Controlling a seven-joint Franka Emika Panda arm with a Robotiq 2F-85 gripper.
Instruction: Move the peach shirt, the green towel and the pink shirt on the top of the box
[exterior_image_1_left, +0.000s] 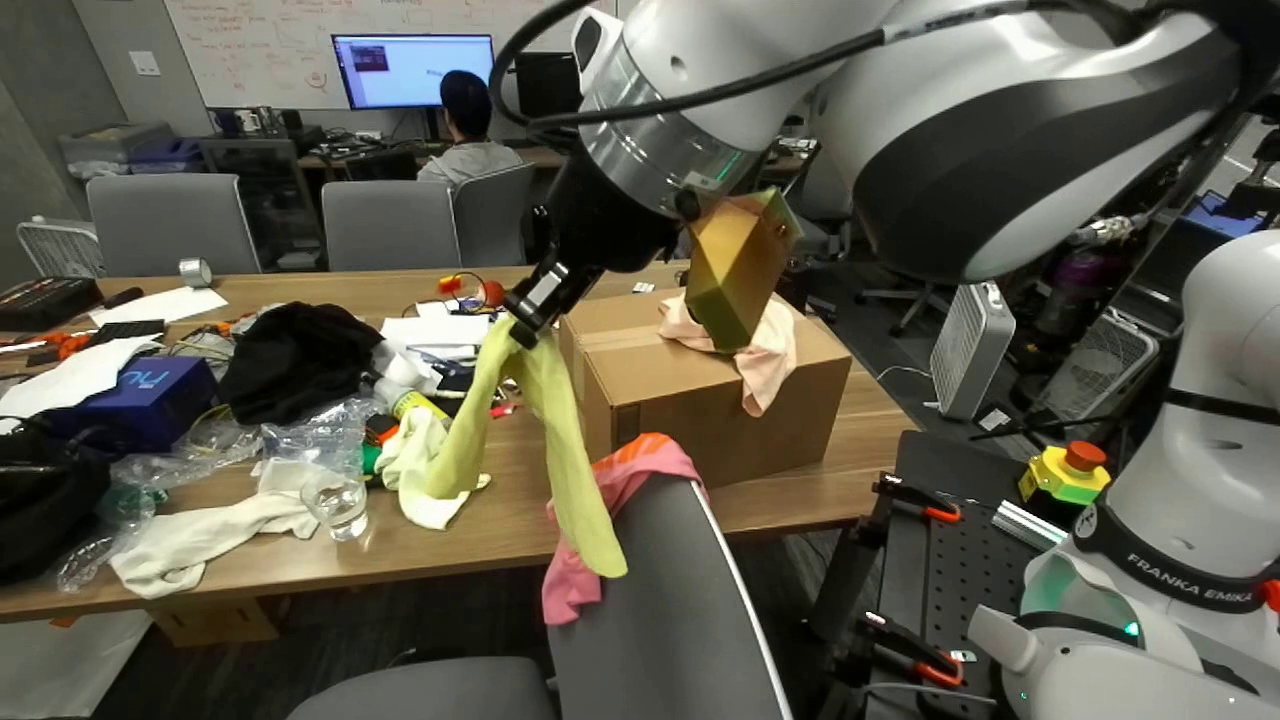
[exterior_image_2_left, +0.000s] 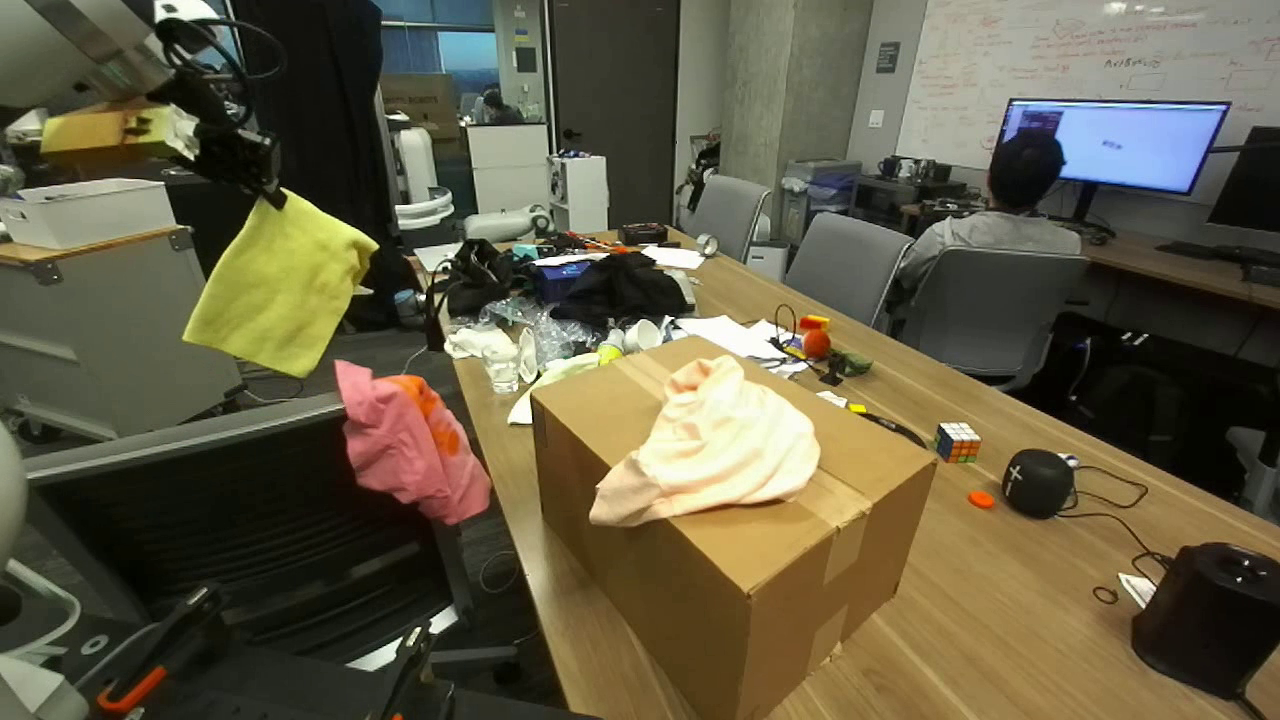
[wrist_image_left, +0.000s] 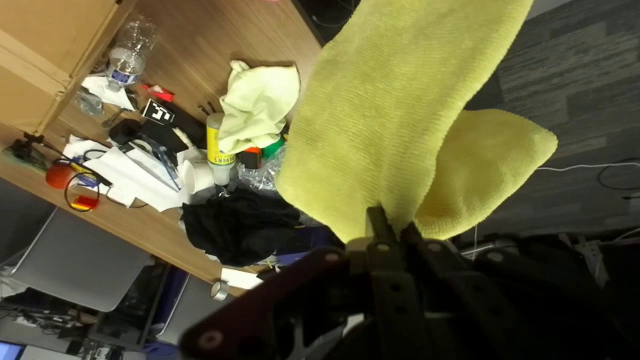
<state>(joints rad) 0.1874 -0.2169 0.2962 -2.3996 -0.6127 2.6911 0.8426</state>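
My gripper (exterior_image_1_left: 524, 335) is shut on the green towel (exterior_image_2_left: 280, 285), which hangs in the air in two drooping folds. In the wrist view the towel (wrist_image_left: 370, 125) spreads out beyond the fingertips (wrist_image_left: 378, 222) and is pinched between them. The pink shirt (exterior_image_2_left: 410, 445), with an orange patch, drapes over the back of a chair; part of the towel hangs before it in an exterior view. On top of the brown box (exterior_image_1_left: 720, 430) lies the peach shirt (exterior_image_2_left: 720, 440), bunched up, one end drooping over the side. The gripper is higher than the box and off to its side.
The grey chair (exterior_image_1_left: 660, 600) stands against the wooden table's edge. Beside the box the table carries a pale cloth (wrist_image_left: 260, 105), a clear cup (exterior_image_1_left: 335, 505), a black cloth (exterior_image_1_left: 300, 360) and papers. Black speakers (exterior_image_2_left: 1210, 620) stand at its other end.
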